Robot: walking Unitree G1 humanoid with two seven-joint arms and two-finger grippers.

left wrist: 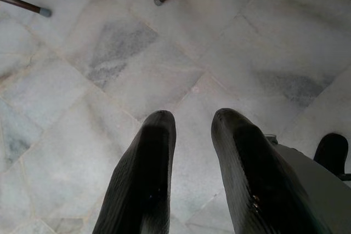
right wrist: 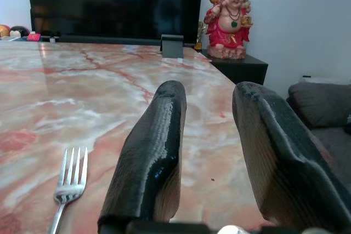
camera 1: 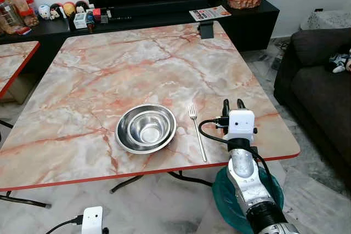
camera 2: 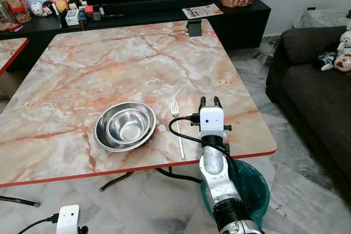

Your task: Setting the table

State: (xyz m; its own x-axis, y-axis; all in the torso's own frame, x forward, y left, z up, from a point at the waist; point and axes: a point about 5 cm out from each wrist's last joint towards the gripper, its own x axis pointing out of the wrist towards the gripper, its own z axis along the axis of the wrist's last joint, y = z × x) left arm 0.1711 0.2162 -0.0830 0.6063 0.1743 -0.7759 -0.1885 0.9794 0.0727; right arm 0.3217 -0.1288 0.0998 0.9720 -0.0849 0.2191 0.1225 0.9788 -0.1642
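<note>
Right gripper: positioned low over the pink-veined marble-pattern desk with red edging, near its front right corner; fingers parted, holding nothing. Silver metal fork: lies flat just beside the gripper on its left, tines pointing away from the robot. Round stainless steel bowl: sits upright, near the fork's left, a smaller steel bowl inside. Left gripper: hangs over the grey-white marble floor, fingers apart, holding nothing. No legible writing on the printed red leaflet on the black cabinet.
</note>
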